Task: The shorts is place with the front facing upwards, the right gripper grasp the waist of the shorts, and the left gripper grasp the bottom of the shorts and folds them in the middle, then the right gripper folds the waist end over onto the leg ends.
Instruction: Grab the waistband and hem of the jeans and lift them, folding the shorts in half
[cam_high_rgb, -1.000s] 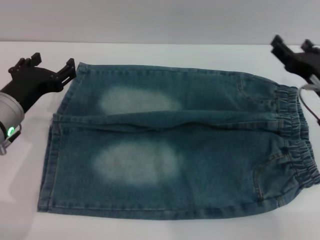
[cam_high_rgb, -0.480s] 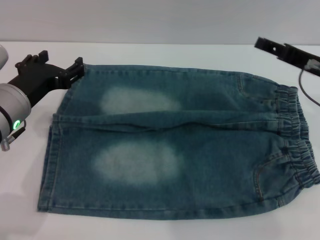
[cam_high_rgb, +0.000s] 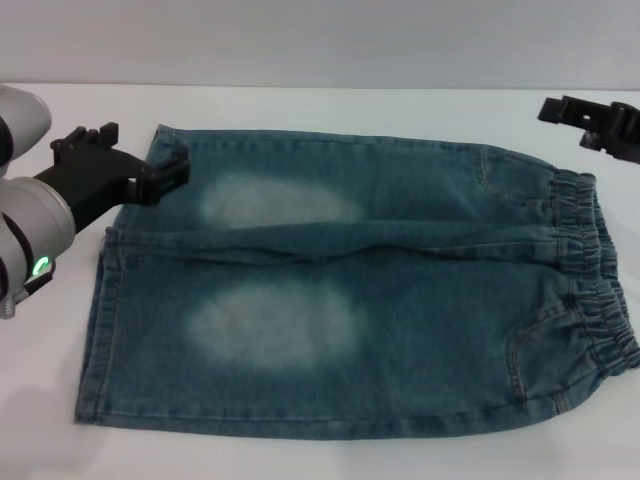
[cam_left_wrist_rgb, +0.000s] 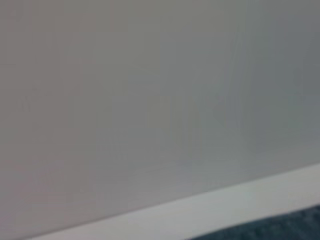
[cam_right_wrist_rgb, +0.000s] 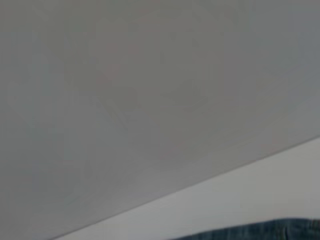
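The blue-green denim shorts (cam_high_rgb: 350, 290) lie flat on the white table, front up, with two pale thigh patches. The gathered waist (cam_high_rgb: 590, 270) is at the right and the straight leg hems, the bottom of the shorts (cam_high_rgb: 100, 300), are at the left. My left gripper (cam_high_rgb: 130, 158) is open at the far left corner of the hem, one finger over the denim edge. My right gripper (cam_high_rgb: 575, 122) hovers open beyond the far right corner, apart from the waist. Each wrist view shows only a sliver of the shorts' denim (cam_left_wrist_rgb: 285, 230) (cam_right_wrist_rgb: 260, 232).
White table (cam_high_rgb: 330, 105) runs around the shorts, with a grey wall behind it. A narrow bare strip of table lies along the near edge below the shorts.
My left gripper has moved right, from off the cloth to the far hem corner. My right gripper has turned and shifted near the far waist corner. The shorts have not moved.
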